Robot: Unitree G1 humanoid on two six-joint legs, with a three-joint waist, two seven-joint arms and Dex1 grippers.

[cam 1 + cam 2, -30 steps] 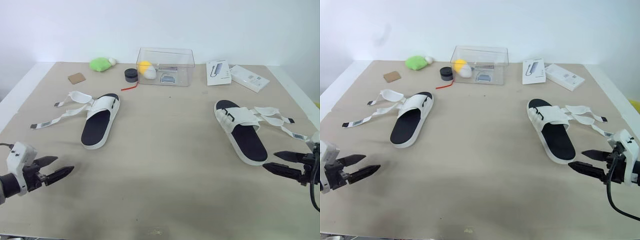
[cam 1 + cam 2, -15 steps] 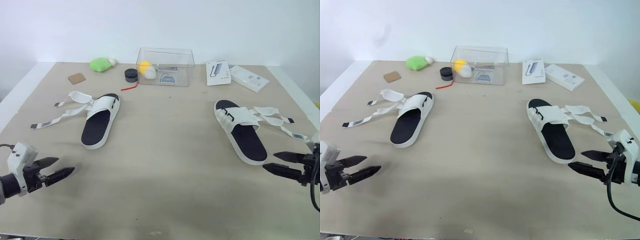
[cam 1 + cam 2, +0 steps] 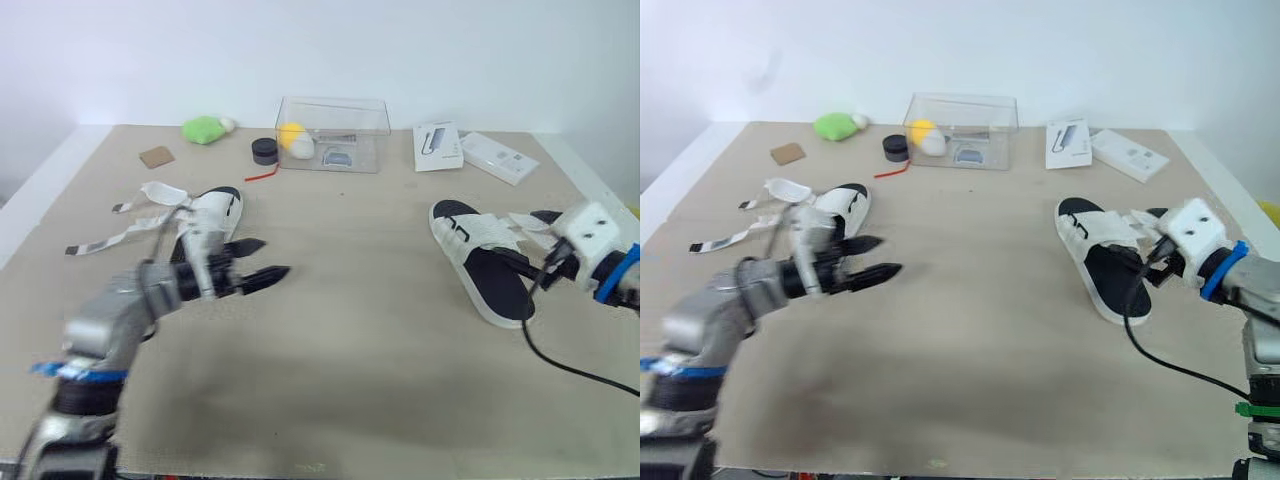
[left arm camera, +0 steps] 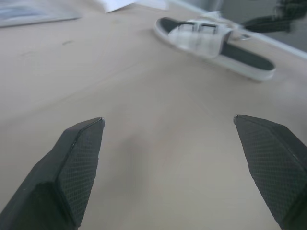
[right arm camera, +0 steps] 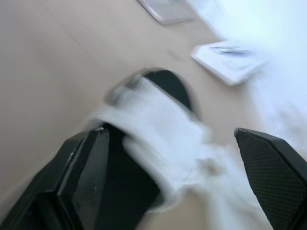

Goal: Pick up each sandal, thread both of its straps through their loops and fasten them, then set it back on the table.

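The left sandal [image 3: 212, 212], white with a black footbed, lies flat on the table with its two straps [image 3: 130, 215] loose and spread to its left. My left arm crosses over its near half. My left gripper [image 3: 272, 257] is open just to the right of that sandal, holding nothing. The right sandal [image 3: 478, 250] lies on the right with its straps [image 3: 525, 222] unfastened. My right gripper [image 5: 169, 130] is open, close above the strap side of the right sandal [image 5: 158, 124]. The left wrist view also looks across the table to the right sandal [image 4: 216, 43].
At the back stand a clear box [image 3: 333, 130] with a yellow item inside, a black round tin [image 3: 264, 150], a green object [image 3: 203, 128], a cardboard square [image 3: 156, 156] and two white boxes [image 3: 437, 145] [image 3: 498, 157]. A cable trails from my right wrist.
Both arms have swung forward from the near table edge: the left gripper to beside the left sandal, the right gripper to the right sandal's straps. Both sandals lie where they were.
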